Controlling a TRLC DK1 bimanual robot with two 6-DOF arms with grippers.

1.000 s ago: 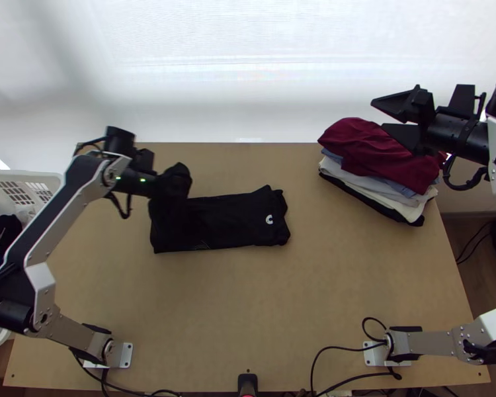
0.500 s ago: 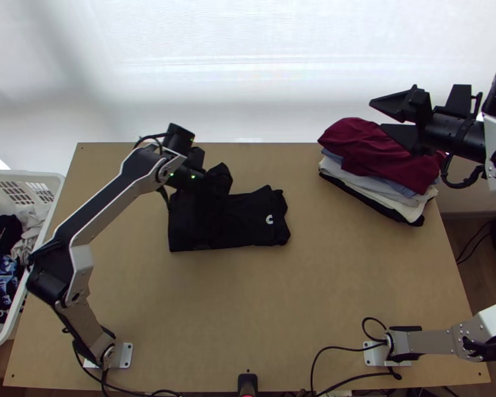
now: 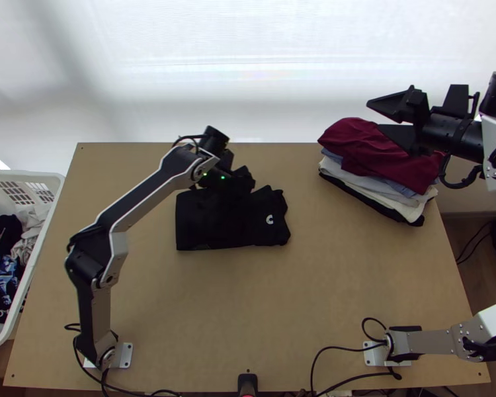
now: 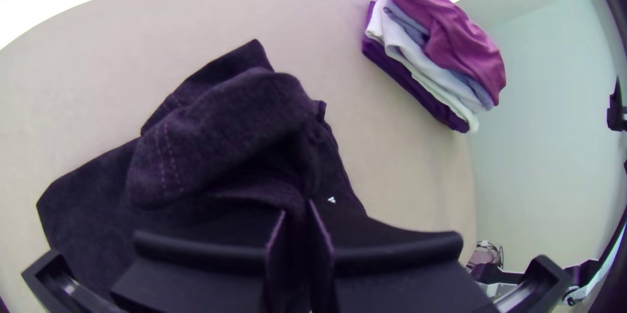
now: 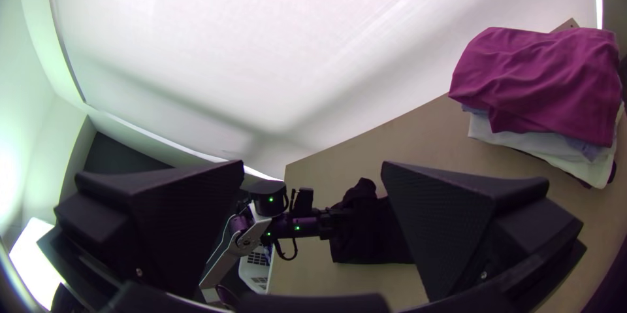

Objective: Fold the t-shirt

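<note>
Stack of folded clothes: the landmark; a dark red garment on top of blue, white and black layers, at the table's far right corner.
Black T-shirt: on the table, left of the stack and apart from it; folded into a compact shape, one portion raised and curled over the layer beneath, a small white mark near the end facing the stack.
Left gripper: left of the stack, over the T-shirt's far side; its fingers pinch the raised cloth between them.
Right gripper: at the stack, seen across its far part in the top view; fingers spread wide, nothing between them.
White basket: well left of the stack, beyond the T-shirt, holding mixed clothes.
</note>
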